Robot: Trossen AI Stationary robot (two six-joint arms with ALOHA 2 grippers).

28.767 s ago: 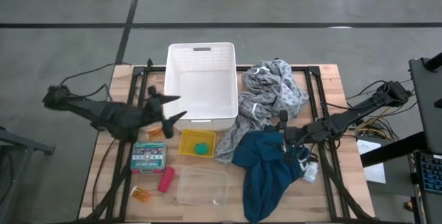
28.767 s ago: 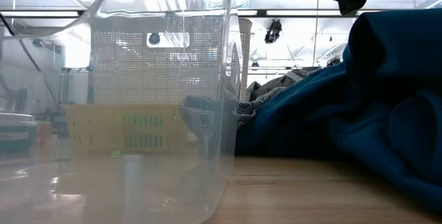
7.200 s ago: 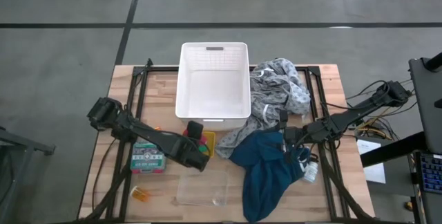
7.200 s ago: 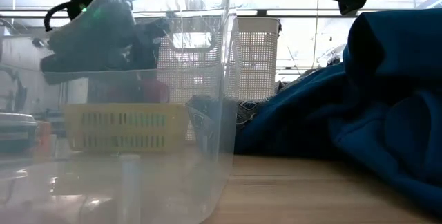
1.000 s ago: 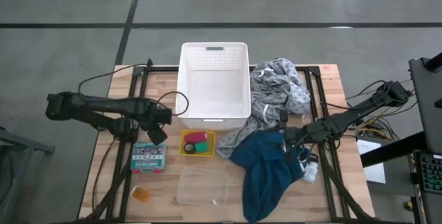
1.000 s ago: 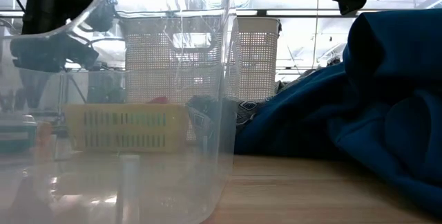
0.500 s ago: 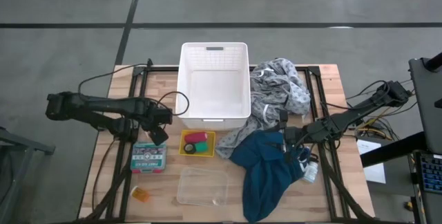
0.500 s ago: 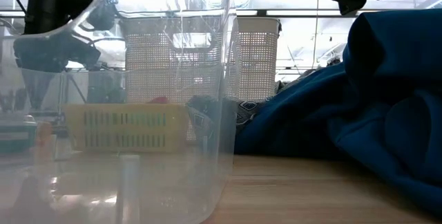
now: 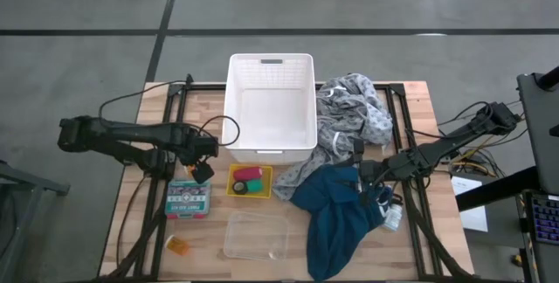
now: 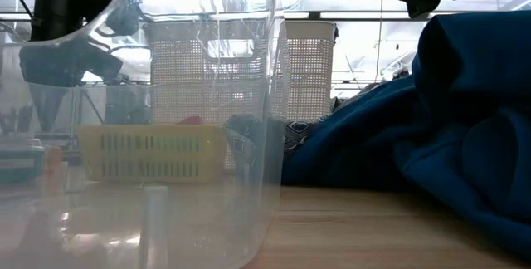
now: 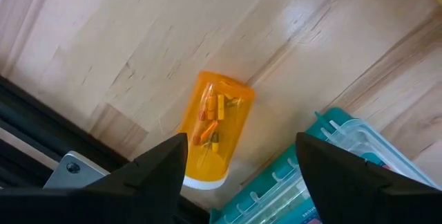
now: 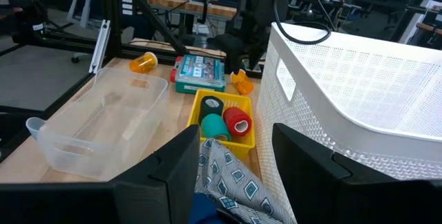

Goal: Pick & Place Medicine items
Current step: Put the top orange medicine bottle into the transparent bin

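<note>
The left gripper [image 9: 202,171] hangs over an orange pill bottle [image 11: 213,128], fingers spread wide with nothing between them. The bottle lies on its side on the bare wood, just beside the teal first aid kit, on the side toward the white basket [image 9: 270,104]. To take it well, the gripper should probably drop straight down and close across the bottle's round body, not along its length, since it may roll. The kit's edge sits close to one finger's path. The yellow bin [image 9: 250,181], next to the kit, holds a red roll [image 12: 237,121], a green roll and a black roll. A second orange bottle [image 9: 178,246] lies near the clear tub [image 9: 256,235]. The right gripper [image 9: 361,171] waits, open, over the blue cloth [image 9: 336,214].
</note>
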